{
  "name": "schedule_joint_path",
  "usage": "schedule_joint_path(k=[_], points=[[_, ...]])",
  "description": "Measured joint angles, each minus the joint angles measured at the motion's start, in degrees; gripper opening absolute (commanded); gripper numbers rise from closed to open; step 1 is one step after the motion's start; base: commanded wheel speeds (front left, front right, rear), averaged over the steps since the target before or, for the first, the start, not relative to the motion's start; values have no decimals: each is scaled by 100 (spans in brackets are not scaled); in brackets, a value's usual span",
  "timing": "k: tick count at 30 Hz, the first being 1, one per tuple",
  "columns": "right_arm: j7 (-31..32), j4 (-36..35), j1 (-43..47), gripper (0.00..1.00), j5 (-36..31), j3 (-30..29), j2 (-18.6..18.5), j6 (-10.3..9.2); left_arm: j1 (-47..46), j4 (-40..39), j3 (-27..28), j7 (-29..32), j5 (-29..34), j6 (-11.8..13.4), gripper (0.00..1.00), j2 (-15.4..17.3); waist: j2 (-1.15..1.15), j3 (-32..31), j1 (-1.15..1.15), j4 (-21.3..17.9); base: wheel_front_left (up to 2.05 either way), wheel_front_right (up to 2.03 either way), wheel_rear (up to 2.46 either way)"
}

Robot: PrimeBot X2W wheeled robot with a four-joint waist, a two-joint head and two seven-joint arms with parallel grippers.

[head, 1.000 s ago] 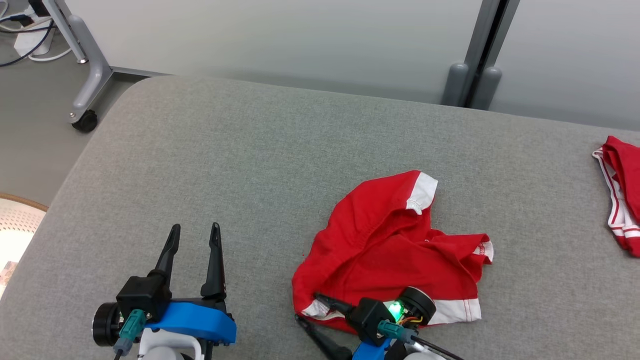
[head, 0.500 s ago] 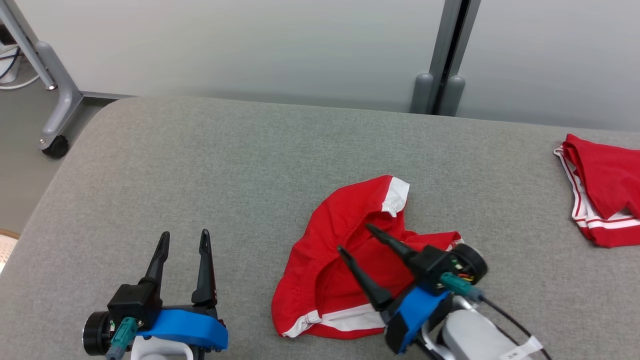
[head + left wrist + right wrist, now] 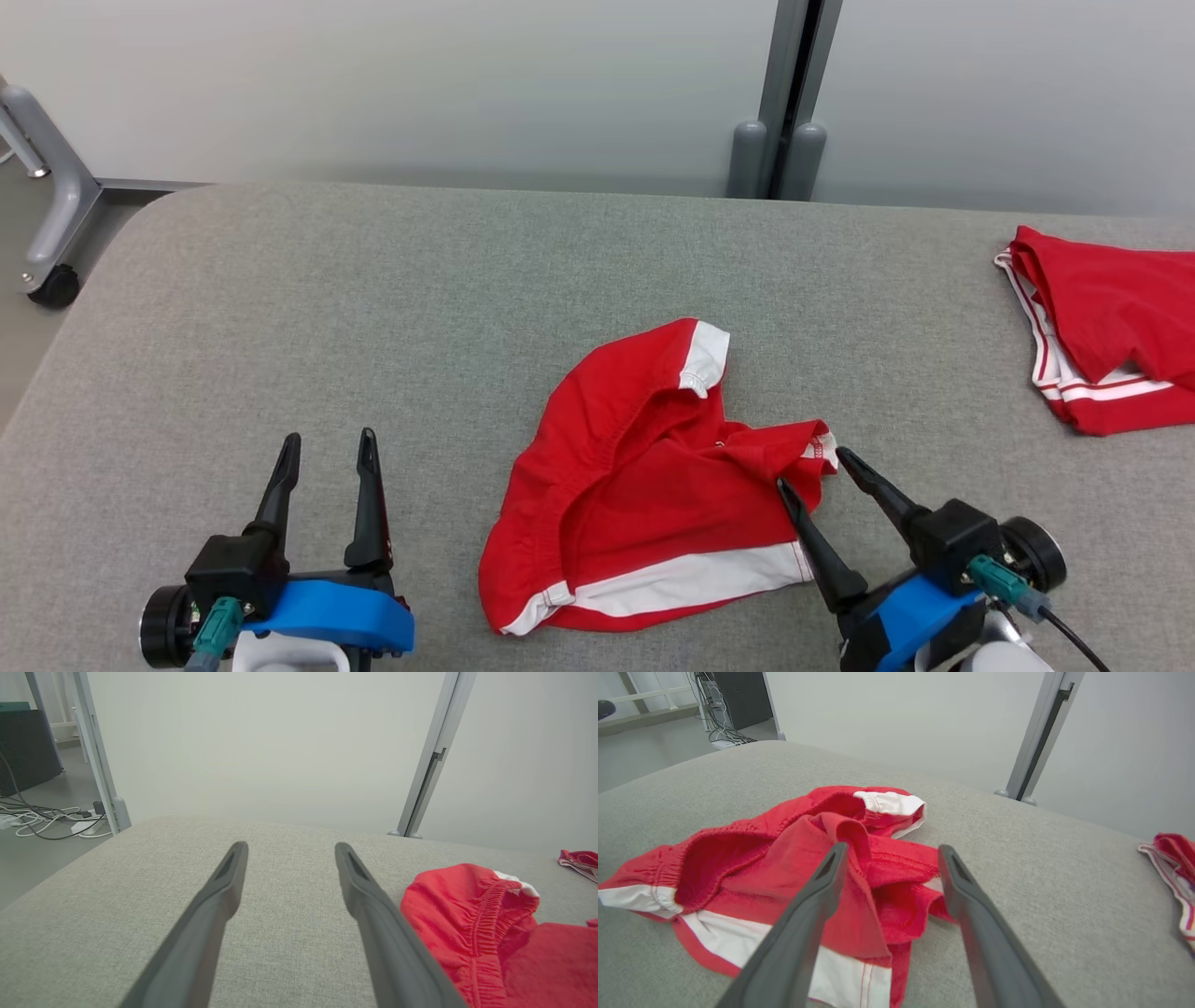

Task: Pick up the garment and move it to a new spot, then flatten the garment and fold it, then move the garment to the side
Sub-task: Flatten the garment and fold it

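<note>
A wide surface (image 3: 373, 308) covered with grey woven fabric carries everything; its far left corner is rounded. Near the middle, a little toward the right, a pair of red shorts (image 3: 644, 495) lies crumpled on it. The elastic waistband is open toward the right, and a white band runs along the near hem. Well apart from them, at the right edge of the head view, a second red garment (image 3: 1111, 327) with white stripes lies on the same fabric, partly cut off by the frame.
</note>
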Motion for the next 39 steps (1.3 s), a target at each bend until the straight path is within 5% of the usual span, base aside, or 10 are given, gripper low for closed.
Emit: schedule_joint_path(k=[8,21,22,24,39], points=[[285,-188,597,100,32,-258,27,0,-95,5,0,0,45,-41,100,-18,0,103,0,29,0,0,0],[103,1078,261,100,110,-46,200,0,-131,76,-8,0,101,-92,100,-48,0,137,0,158,0,0,0],[69,1182,183,46,158,-32,238,0,-137,80,-8,0,102,-92,100,-49,0,140,0,161,0,0,0],[9,1403,53,0,203,46,290,0,-159,86,-11,0,103,-93,100,-57,0,143,0,164,0,0,0],[-413,1485,492,0,421,-1195,66,0,-97,147,-16,0,119,-129,100,-102,0,1,1,-52,0,0,0]])
